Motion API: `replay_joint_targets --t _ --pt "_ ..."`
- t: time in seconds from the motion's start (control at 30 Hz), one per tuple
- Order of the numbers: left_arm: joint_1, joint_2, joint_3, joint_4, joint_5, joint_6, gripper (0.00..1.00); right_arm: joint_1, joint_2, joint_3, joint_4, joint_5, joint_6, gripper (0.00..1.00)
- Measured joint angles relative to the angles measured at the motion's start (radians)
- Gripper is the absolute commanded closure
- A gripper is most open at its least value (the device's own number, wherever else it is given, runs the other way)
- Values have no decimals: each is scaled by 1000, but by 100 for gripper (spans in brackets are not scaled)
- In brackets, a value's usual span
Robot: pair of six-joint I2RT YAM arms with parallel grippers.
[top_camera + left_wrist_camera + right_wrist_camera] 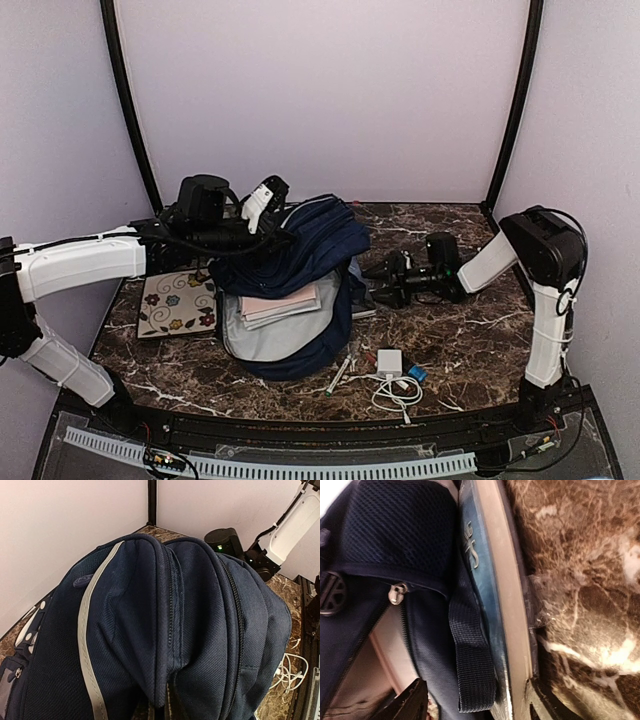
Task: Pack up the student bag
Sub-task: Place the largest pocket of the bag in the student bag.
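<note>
While the left pincer (272, 212) pinches the student bag (300, 245), the right pincer (470, 702) stands spread around a blue book (475, 540), lettering unreadable.

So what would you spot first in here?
The big navy backpack in the middle of the marble table, its top flap held up by the left arm so pinkish notebooks show inside against grey lining. A flowery pad lies to its left, and a white charger with its cable in front.

White arms (80, 262), black joints (203, 197)
</note>
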Motion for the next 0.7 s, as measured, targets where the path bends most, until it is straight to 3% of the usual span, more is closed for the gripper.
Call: replay_joint_targets --t 0.1,0.2,0.5,0.7 --pt "2 -5 5 -4 -66 18 100 0 11 -22 116 13 98 40" --pt "20 -22 10 -6 -126 23 100 2 -15 -24 89 48 81 41" --pt "89 -35 41 -16 -210 29 100 28 -277 53 -384 284 -235 38" --pt "97 -35 41 -19 -165 29 96 37 -300 115 -657 459 -398 37"
